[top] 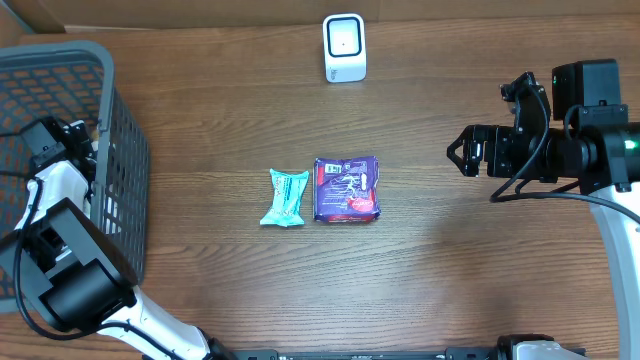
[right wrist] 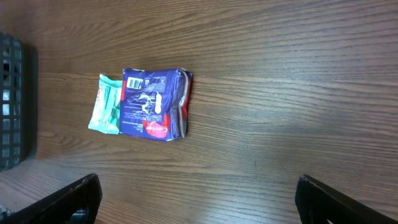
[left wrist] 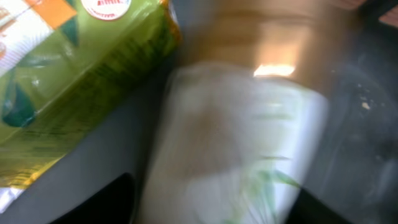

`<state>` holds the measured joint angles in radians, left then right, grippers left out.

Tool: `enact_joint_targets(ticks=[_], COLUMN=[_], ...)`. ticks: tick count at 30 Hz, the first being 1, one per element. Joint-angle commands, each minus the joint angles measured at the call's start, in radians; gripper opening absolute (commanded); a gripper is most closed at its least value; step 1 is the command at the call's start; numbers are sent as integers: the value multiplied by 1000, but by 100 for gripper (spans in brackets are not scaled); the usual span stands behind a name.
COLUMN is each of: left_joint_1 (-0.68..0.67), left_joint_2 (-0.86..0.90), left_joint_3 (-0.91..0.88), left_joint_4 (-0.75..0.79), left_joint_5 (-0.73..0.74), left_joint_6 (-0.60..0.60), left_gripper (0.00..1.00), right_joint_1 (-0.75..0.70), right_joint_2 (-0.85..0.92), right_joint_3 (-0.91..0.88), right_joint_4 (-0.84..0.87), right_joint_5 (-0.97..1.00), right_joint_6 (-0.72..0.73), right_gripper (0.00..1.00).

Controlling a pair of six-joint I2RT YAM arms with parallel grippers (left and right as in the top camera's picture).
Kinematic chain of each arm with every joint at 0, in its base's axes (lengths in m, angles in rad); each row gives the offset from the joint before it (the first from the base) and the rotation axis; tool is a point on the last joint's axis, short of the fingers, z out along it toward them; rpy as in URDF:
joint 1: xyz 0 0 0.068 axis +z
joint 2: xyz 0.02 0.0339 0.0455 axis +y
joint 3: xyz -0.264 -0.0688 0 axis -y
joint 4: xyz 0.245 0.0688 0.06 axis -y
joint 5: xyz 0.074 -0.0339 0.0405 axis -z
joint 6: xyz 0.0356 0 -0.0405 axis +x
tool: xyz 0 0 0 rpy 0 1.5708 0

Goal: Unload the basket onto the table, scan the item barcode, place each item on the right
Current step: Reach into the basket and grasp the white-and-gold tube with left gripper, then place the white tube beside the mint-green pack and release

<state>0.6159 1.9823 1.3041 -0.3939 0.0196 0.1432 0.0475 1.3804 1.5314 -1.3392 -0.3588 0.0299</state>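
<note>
My left gripper (top: 42, 140) is down inside the grey basket (top: 118, 150). In the left wrist view its dark fingers (left wrist: 99, 202) stand on either side of a blurred white packet with green marks (left wrist: 236, 149), which fills the gap between them. The blur hides whether they press on it. A green packet (left wrist: 68, 81) lies beside it. The white scanner (top: 344, 47) stands at the table's far edge. My right gripper (top: 462, 152) hovers open at the right, nothing between its fingers (right wrist: 68, 199).
A teal packet (top: 284, 196) and a purple packet (top: 346, 188) lie side by side mid-table, also in the right wrist view as teal packet (right wrist: 106, 104) and purple packet (right wrist: 154, 103). The basket's wall rises at the left edge.
</note>
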Motion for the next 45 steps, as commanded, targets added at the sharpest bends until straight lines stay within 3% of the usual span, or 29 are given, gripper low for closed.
enact_joint_targets(ticks=[1, 5, 14, 26, 29, 32, 36, 41, 45], left_joint_1=[1, 1, -1, -6, -42, -143, -357, -615, -727], left_joint_2=[62, 61, -44, -369, -478, -562, -592, -538, -484], left_joint_3=[-21, -2, 243, 586, 599, 598, 579, 452, 295], left_joint_4=[-19, -25, -246, -537, -583, -640, -759, -829, -807], left_joint_5=[-8, -8, -1, 6, 129, 225, 196, 37, -132], left_joint_6=[6, 5, -50, -166, -177, -177, -208, -374, -513], left_gripper=[41, 4, 4, 4, 4, 4, 4, 4, 4], right_joint_1=[4, 4, 4, 4, 4, 4, 4, 4, 4], right_joint_2=[2, 2, 2, 2, 2, 2, 2, 2, 2], right_joint_3=[19, 19, 19, 19, 19, 19, 19, 19, 19], right_joint_4=[1, 2, 2, 3, 7, 18, 25, 24, 25], right_joint_5=[-2, -2, -2, -2, -2, -4, -21, -21, -21], right_joint_6=[8, 8, 8, 8, 8, 8, 8, 8, 8], right_gripper=[100, 100, 100, 100, 100, 100, 100, 100, 100])
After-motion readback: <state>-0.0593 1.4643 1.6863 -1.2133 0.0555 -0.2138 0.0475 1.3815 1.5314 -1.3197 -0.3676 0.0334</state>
